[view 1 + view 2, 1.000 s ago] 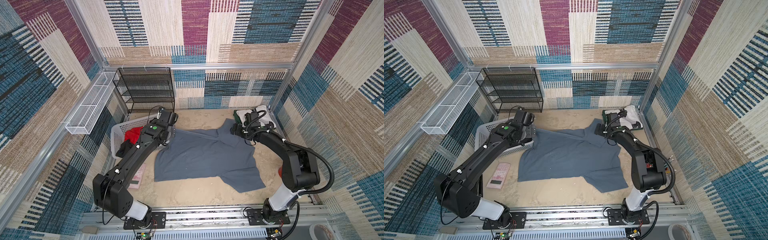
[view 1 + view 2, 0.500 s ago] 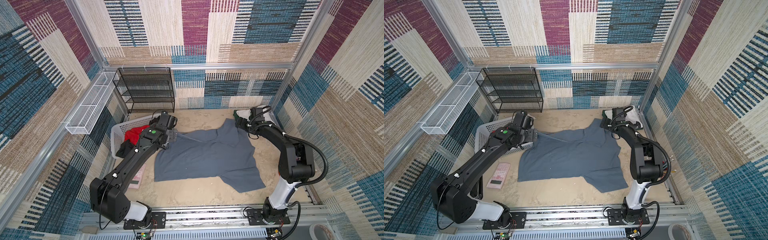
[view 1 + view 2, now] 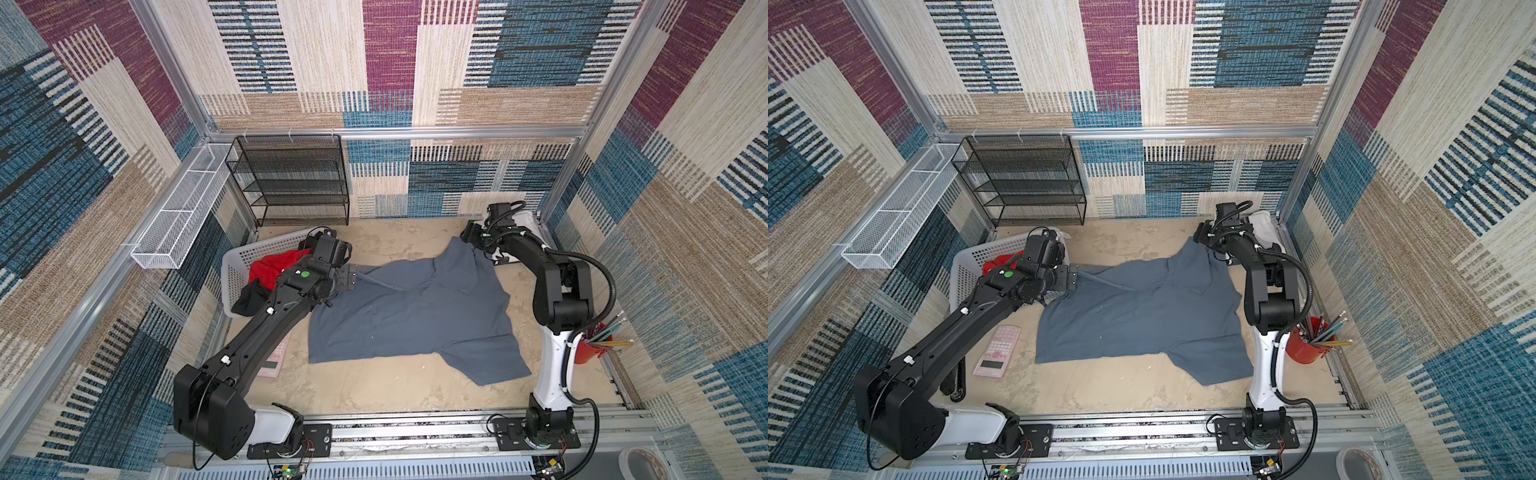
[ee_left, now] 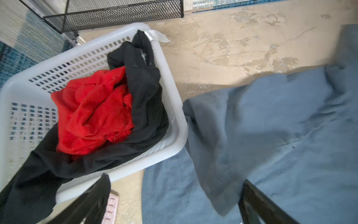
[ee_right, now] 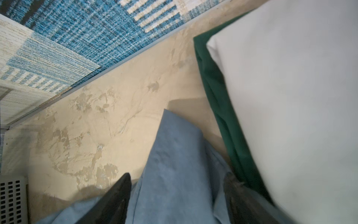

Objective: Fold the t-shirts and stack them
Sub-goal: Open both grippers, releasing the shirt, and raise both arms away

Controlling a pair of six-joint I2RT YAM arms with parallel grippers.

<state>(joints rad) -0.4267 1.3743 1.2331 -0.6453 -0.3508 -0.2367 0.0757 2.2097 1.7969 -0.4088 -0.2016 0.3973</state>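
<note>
Flat on the sandy tabletop [image 3: 374,390] lies the big slate-grey cloth t-shirt [image 3: 415,316], spread so I can fold it; my right pincer [image 5: 178,178] stands apart around its far corner, ready to pinch; my left pincer [image 4: 175,179] is wide apart over its other end, holding nothing.

Bright even daylight, motion-blurred wrist views

white t-shirt [image 3: 530,220]: we see it mostly hidden behind the right arm [image 3: 528,249]
calculator [image 3: 276,359]: seemingly half under the left arm [image 3: 266,328]
</note>
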